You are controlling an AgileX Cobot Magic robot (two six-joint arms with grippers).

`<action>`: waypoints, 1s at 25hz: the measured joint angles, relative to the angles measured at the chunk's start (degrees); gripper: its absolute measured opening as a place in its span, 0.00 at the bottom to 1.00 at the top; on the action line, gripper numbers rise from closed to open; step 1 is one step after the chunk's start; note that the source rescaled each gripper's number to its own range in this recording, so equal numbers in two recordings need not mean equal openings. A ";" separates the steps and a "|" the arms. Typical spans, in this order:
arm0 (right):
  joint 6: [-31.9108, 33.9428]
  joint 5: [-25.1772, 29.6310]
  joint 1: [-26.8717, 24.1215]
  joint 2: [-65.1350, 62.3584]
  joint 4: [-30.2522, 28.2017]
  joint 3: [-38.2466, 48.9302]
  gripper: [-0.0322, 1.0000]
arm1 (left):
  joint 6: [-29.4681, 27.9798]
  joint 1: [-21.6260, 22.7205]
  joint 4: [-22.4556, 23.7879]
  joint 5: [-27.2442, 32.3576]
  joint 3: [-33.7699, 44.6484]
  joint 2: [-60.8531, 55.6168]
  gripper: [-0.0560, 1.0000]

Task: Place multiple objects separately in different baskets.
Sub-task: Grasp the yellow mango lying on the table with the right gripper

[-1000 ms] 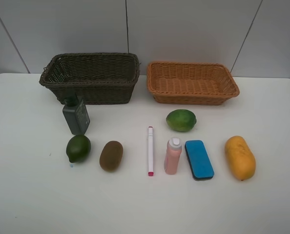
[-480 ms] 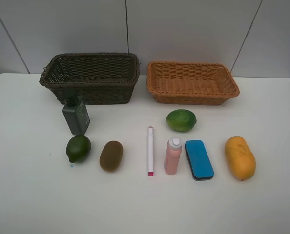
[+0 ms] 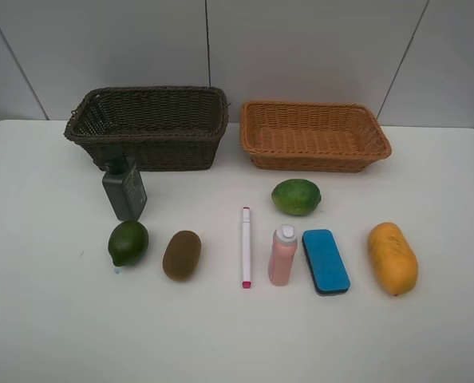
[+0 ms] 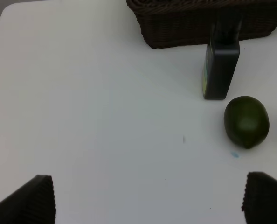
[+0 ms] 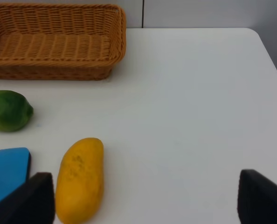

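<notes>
We are holding both arms back from the work, and neither shows in the high view. Our left gripper (image 4: 148, 205) has its jaws spread wide with nothing between them, and so does our right gripper (image 5: 145, 205).

Every item lies on the white surface (image 3: 45, 327), in front of the deep dark brown wicker basket (image 3: 149, 148) and the shallow orange-tan wicker basket (image 3: 317, 159). Neither basket shows anything inside.

On the left side, the round dark green fruit (image 3: 128, 242) lies ahead of the left gripper. It sits off toward one finger, not centred between the two. The dark green rectangular bottle (image 3: 124, 190) stands upright just beyond it, close to the dark basket's front wall.

On the right side, the elongated orange-yellow mango (image 3: 393, 257) lies closest to the right gripper, also off toward one finger. Its long axis runs roughly away from us toward the baskets, so we judge that a grasp across its narrow width needs a sideways shift first. The flat blue eraser (image 3: 325, 261) lies just beside it, on the inner side.

Toward the middle lie the brown oval kiwi (image 3: 182, 254), the slim white marker with a pink tip (image 3: 246, 246), the small pink bottle (image 3: 282, 255) and the lighter green round fruit (image 3: 296, 196), which either arm could reach.
</notes>
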 joint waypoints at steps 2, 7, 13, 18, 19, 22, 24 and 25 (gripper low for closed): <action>0.00 0.00 0.00 0.00 0.00 0.00 0.98 | 0.00 0.00 0.00 0.00 0.00 0.00 1.00; 0.00 0.00 0.00 0.31 0.13 0.00 0.96 | 0.00 0.00 0.00 0.00 0.00 0.00 1.00; 0.00 0.05 0.00 8.87 0.62 -0.15 0.88 | 0.00 0.00 0.00 0.00 0.00 0.00 1.00; 0.00 0.15 0.00 20.35 1.65 -4.12 0.88 | 0.00 0.00 0.00 0.00 0.00 0.00 1.00; 0.00 0.15 0.00 23.23 1.93 -5.36 0.88 | 0.00 0.00 0.00 0.00 0.00 0.00 1.00; 0.00 0.67 0.00 30.03 2.06 -7.92 0.87 | 0.00 0.00 0.00 0.00 0.00 0.00 1.00; 0.00 1.14 0.00 34.60 2.06 -9.12 0.86 | 0.00 0.00 0.00 0.00 0.00 0.00 1.00; 0.00 1.20 0.00 36.36 2.21 -9.60 0.85 | 0.00 0.00 0.00 0.00 0.00 0.00 1.00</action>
